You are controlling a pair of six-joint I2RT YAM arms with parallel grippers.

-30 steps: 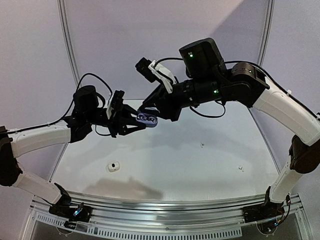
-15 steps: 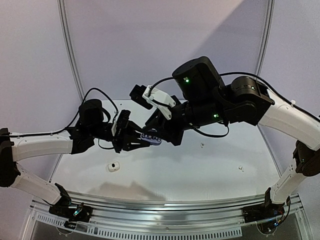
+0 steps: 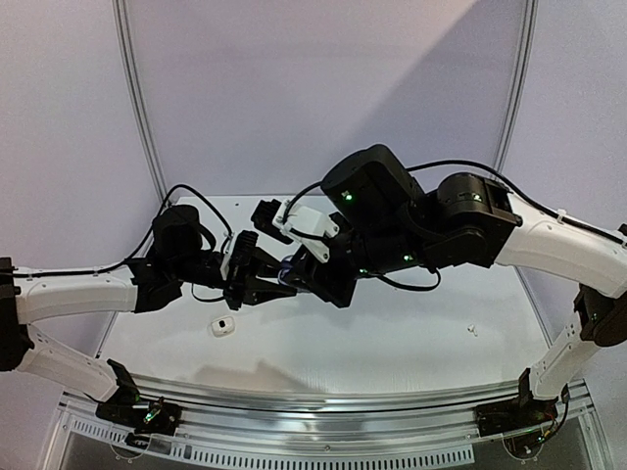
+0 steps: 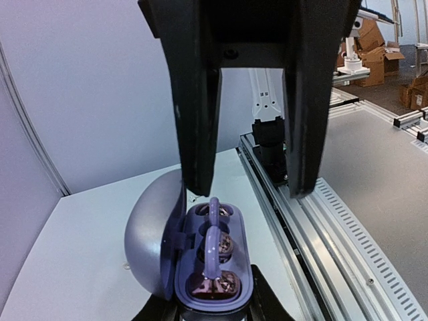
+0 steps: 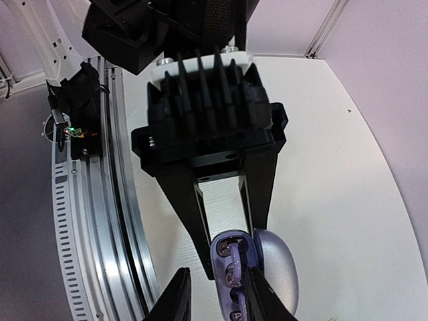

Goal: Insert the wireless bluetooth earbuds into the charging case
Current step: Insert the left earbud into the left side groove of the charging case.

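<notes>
left pincer – clamped on open charging case | right pincer – apart, right by it | risk: a bump tips the case, earbuds fall to the desk

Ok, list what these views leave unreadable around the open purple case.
Left wrist: the bottom edge cuts off the near end of the charging case; the dark shapes in its wells are unclear.
Right wrist: the bottom edge cuts its lower part.
Top external: the left end effector and right end effector nearly cover it; the white speck is too small to name.
</notes>
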